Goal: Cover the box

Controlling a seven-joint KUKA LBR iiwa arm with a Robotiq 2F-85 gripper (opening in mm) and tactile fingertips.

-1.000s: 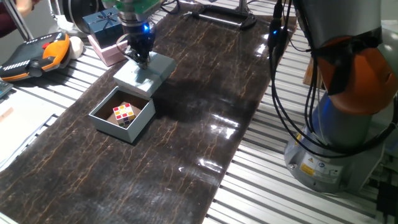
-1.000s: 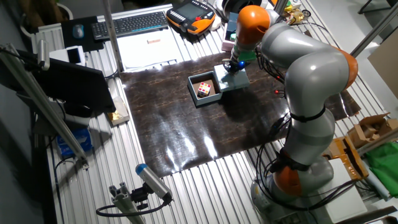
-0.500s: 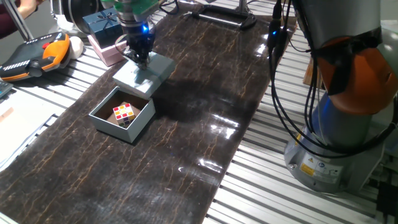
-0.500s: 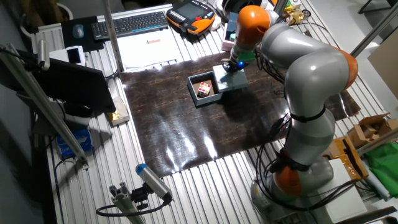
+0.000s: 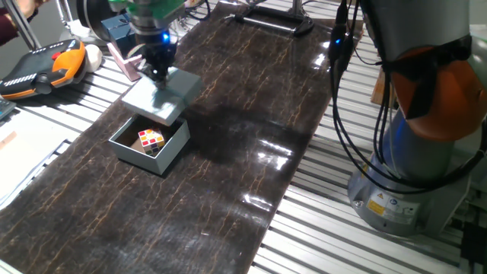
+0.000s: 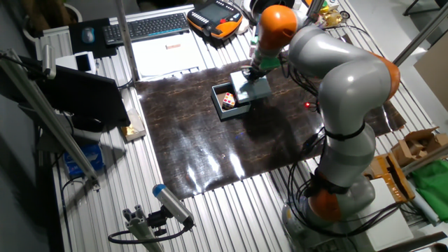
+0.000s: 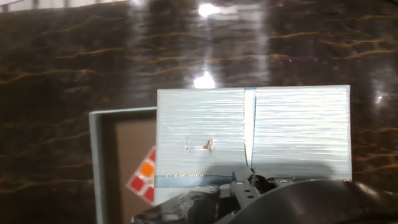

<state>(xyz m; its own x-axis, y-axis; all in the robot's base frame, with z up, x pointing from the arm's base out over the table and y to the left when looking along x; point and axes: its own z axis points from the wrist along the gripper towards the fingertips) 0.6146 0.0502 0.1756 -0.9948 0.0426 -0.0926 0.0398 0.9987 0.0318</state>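
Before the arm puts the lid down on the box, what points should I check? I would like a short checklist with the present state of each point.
1. Pincer grips the lid: ok; the lid is off the mat.
2. Lid centred over the box: not ok; it overlaps only one side, and the cube is uncovered.
3. Lid level: cannot tell; it looks slightly tilted in one fixed view.
4. Cube below the box rim: cannot tell.
5. Lid edges parallel to the box walls: ok in the hand view.
6. Pink box clear of the path: ok; it lies behind the lid.
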